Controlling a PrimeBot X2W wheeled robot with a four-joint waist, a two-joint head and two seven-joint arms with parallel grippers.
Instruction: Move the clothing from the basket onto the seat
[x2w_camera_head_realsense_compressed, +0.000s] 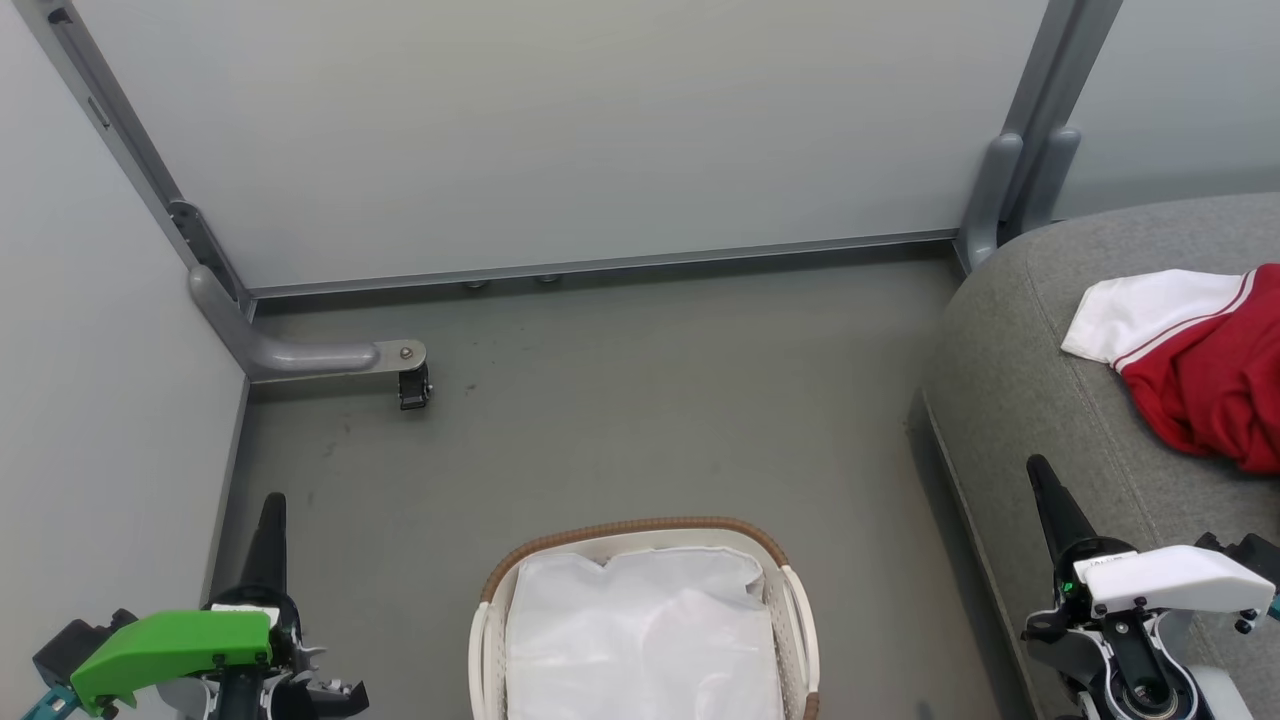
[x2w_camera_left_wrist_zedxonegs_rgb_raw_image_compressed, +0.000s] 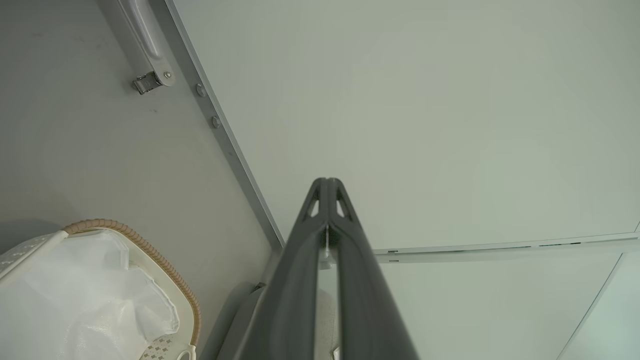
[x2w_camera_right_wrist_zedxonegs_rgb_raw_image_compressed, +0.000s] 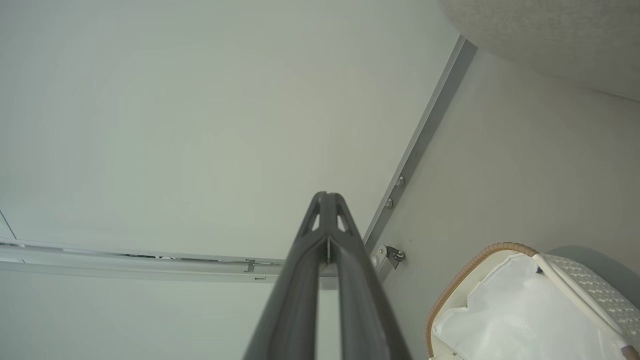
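Dark plastic on both sides, and both pairs are fully pinched: my left fingers (x2w_camera_head_realsense_compressed: 270, 530) and my right fingers (x2w_camera_head_realsense_compressed: 1050, 500) have their tips pressed together with nothing between them and nothing touched. Each wrist view shows only a thin slit further down the pair, and bare wall behind. My left pair has a green cover (x2w_camera_head_realsense_compressed: 170, 645) at its base and hangs over the floor by the left wall. My right pair has a white cover (x2w_camera_head_realsense_compressed: 1175, 578) and is over the seat's left part in the head view.

So the clothing (x2w_camera_head_realsense_compressed: 1210, 380) is lying on the seat (x2w_camera_head_realsense_compressed: 1010, 380), off to my right, well apart from either pair. It's crumpled. Its long axis runs from a white sleeve, pointing toward the seat's rounded back corner, down into the red body. A thin white stripe sits where white meets red. The view's right edge cuts it off, so I can't tell how far it goes.

The basket (x2w_camera_head_realsense_compressed: 640, 528) stands on the floor between my two arms, brown-rimmed end pointing at the back wall, with its near end cut off by the bottom of the head view. Inside I see a rumpled white liner sheet (x2w_camera_head_realsense_compressed: 640, 630).

The floor (x2w_camera_head_realsense_compressed: 620, 400) is dull grey-green with a few scuffs. Pale wall panels (x2w_camera_head_realsense_compressed: 560, 130) in grey metal frames box it in, and a caster foot (x2w_camera_head_realsense_compressed: 412, 385) sticks out from the left corner.
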